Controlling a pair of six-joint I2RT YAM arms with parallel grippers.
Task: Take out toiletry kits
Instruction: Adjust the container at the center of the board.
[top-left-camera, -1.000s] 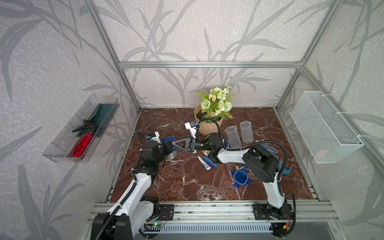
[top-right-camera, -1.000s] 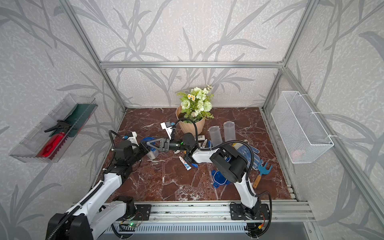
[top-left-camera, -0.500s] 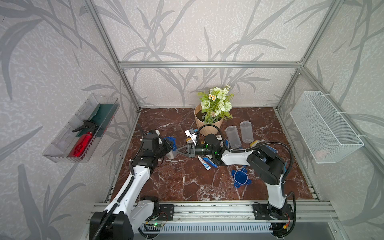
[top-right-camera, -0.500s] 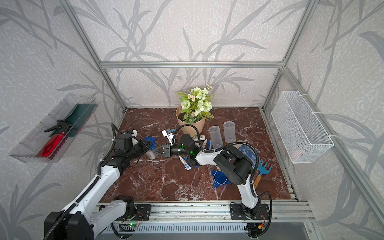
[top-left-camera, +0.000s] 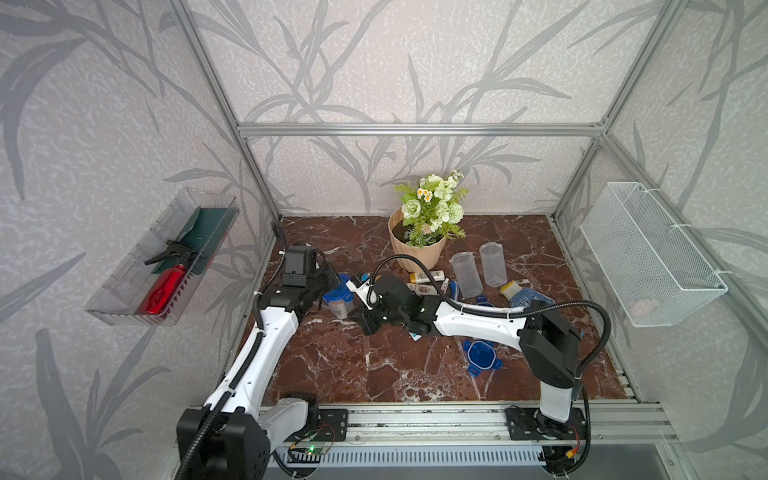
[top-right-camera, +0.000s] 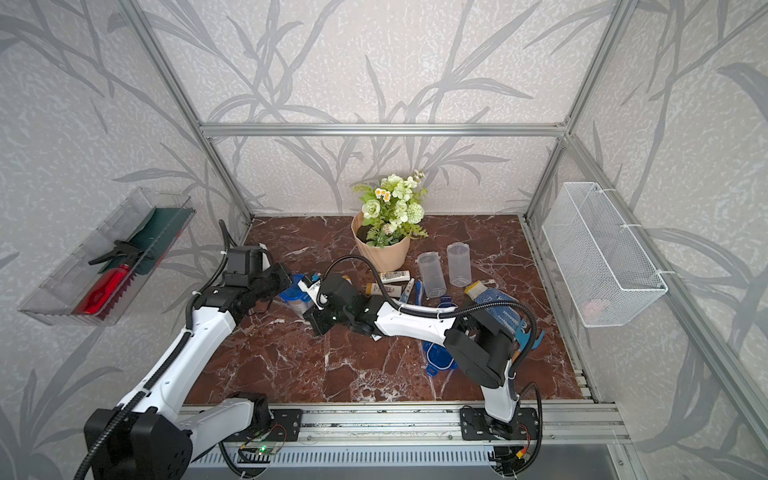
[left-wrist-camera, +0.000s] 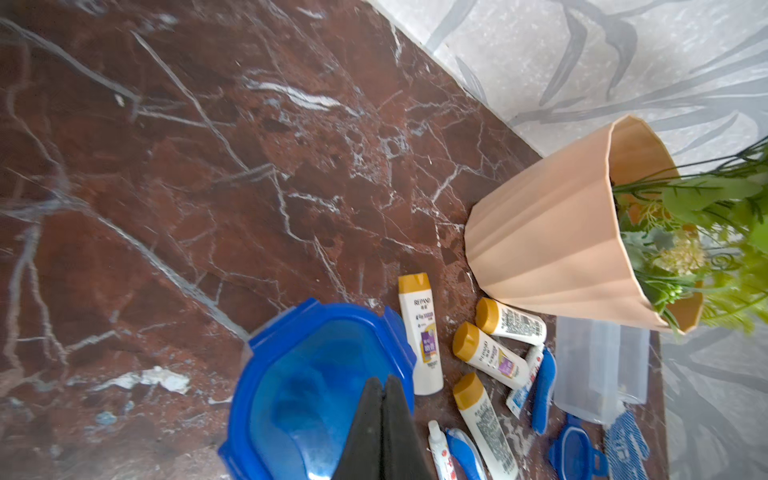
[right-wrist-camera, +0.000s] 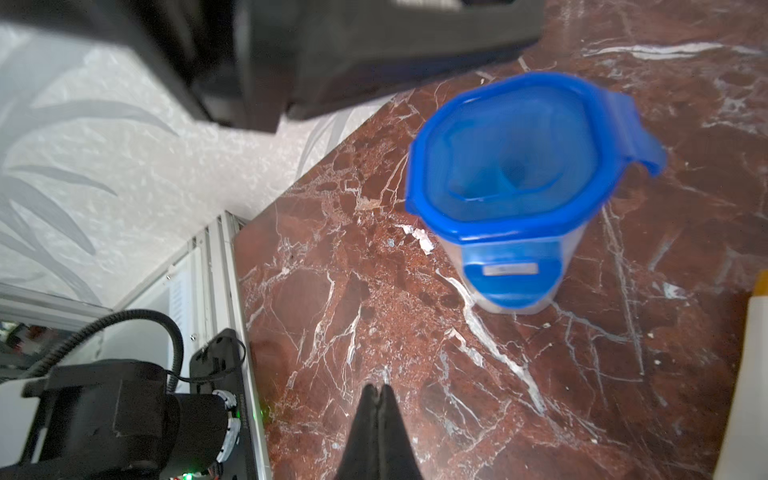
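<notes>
Red-brown marble tabletop (top-left-camera: 353, 365) w/ white veins, inside an alu-frame cell w/ leaf-pattern walls. An upright clear plastic jar (right-wrist-camera: 515, 286) w/ a blue four-clip lid (left-wrist-camera: 316, 386) stands toward the left side.

Toiletry kit items lie loose on the marble just in front of a ribbed peach plastic flower pot (top-left-camera: 415, 249), btw. that jar and two open-topped clear plastic jars (top-left-camera: 465, 274). They are four white mini bottles with gold-yellow caps (left-wrist-camera: 486, 353), all on their sides, two small white-blue toothpaste tubes (left-wrist-camera: 523, 386) and two slim blue toothbrushes (left-wrist-camera: 544, 382). In both top views the R arm covers part of the group.

L gripper (left-wrist-camera: 384, 382): jaws pressed together, nothing btw. them, tips over the blue lid. Contact w/ the lid can't be told. One lid clip sticks out sideways; the clip facing the R wrist cam is folded down. Jar contents not readable.

R gripper (right-wrist-camera: 377, 390): likewise fully closed and empty, tips above bare marble, apart from the lidded jar.

Elsewhere:
- loose blue plastic lid (top-left-camera: 480, 357) flat on the marble near the R arm
- blue-dotted white glove (top-left-camera: 528, 295) beside the open jars
- white wire basket (top-left-camera: 648, 257) on the right wall
- clear plastic wall tray (top-left-camera: 124, 286) w/ a red spray bottle (top-left-camera: 164, 286) on the left wall
</notes>
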